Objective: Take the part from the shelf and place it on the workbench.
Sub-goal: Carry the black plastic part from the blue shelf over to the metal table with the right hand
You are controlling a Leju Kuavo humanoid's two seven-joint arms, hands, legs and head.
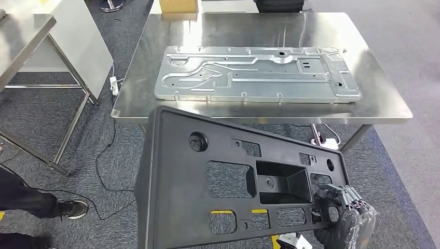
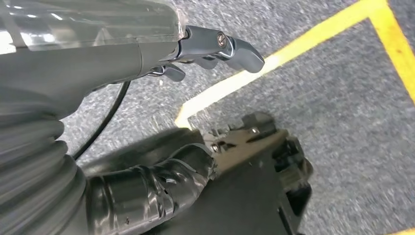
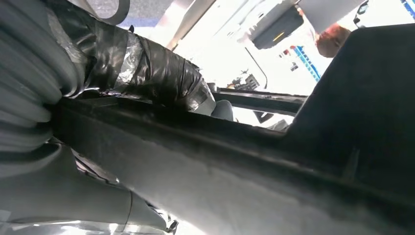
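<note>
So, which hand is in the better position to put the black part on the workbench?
The right hand, probably. It grips the black part's lower right corner, on the side nearer the bare end of the workbench. The left hand is open and not holding it, so the right carries it alone.

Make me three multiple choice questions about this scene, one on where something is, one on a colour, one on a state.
1. Where does the stamped metal plate lie?
A. on the steel workbench
B. on the carpet
C. in the robot's hands

2. What colour is the large plastic part being carried?
A. white
B. black
C. yellow

3. What is the right hand doing?
A. hanging free with fingers spread
B. pressing on the workbench
C. gripping the plastic part's edge

Answers:
1 A, the plate rests flat on the tabletop in the head view.
2 B, its whole moulded face is black.
3 C, its fingers wrap over the part's lower right edge, and the part is not yet on the workbench.
</note>
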